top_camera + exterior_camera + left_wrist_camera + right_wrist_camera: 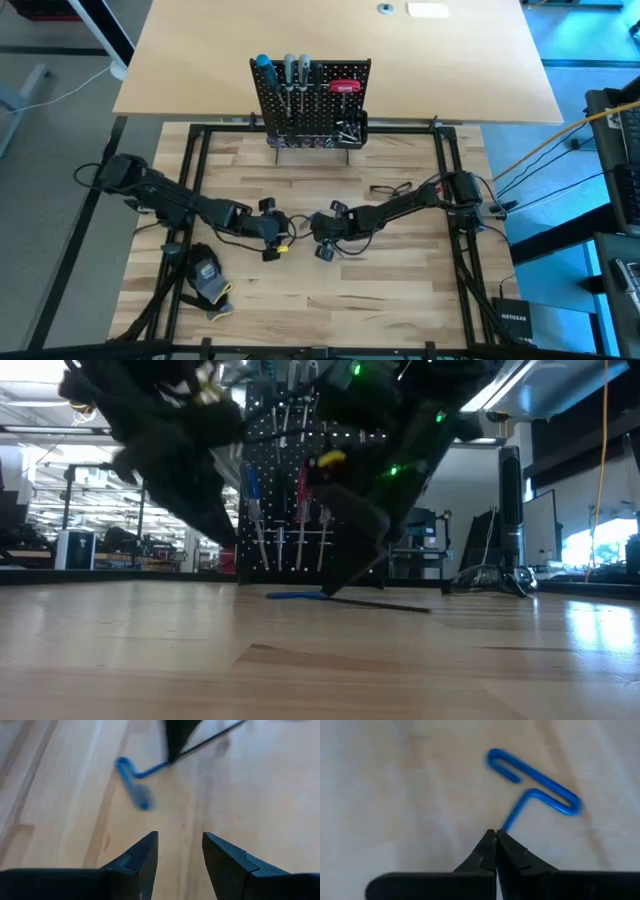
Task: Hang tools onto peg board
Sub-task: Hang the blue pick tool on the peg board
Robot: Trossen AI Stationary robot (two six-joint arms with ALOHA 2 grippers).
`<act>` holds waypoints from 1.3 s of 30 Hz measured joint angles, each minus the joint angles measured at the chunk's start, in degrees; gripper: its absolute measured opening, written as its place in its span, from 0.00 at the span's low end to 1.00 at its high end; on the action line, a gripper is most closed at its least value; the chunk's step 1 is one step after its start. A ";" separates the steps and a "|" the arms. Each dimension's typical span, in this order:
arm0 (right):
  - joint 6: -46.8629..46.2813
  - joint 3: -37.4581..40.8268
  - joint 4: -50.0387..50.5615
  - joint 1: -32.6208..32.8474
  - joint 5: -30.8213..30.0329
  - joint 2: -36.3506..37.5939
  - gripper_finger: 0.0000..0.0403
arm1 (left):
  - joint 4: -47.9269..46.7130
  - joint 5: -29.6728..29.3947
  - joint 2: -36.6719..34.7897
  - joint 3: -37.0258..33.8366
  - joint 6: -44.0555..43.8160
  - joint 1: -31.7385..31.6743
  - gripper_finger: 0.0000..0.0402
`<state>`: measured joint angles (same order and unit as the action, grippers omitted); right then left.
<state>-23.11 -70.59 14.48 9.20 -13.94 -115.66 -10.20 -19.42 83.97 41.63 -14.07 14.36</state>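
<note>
A T-shaped key with a blue looped handle [535,782] and a thin dark shaft [215,739] lies low over the wooden table [330,300], with my right gripper [496,834] shut on it. My left gripper [180,837] stands open a short way from the handle, on the side toward the table's left edge, with nothing between its fingers. Both grippers meet near the table's middle in the high view. The peg board [312,110] stands upright at the far edge with several screwdrivers [285,75] hanging on it. My right gripper pinches the key's shaft just behind the handle [509,822], where the blue coating runs out, between its two fingertips. The fingers come slanting down from above and lie across the shaft. The key lies about level at the tabletop [295,596]; whether it is clear of the wood I cannot tell.
A black-and-yellow glove [207,278] lies near the left front of the table. A pair of dark eyeglasses lies to the right, before the peg board. The black frame rails [195,180] run along the table's sides. Bare wood lies between the grippers and the board.
</note>
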 joint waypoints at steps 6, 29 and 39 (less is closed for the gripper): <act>1.36 -0.07 -0.51 1.86 -2.09 1.29 0.00 | 2.00 -0.01 3.23 0.00 -2.06 -3.00 0.36; -1.97 3.49 -6.87 2.09 -1.97 1.51 0.37 | 6.70 10.45 10.83 0.00 -1.77 -5.54 0.36; -2.02 8.16 -16.18 2.09 -2.03 1.51 0.38 | 6.68 10.38 10.84 0.00 -1.84 -5.44 0.36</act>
<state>-25.12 -62.42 -1.70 11.29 -15.97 -114.15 -3.52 -9.04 94.80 41.63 -15.91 8.93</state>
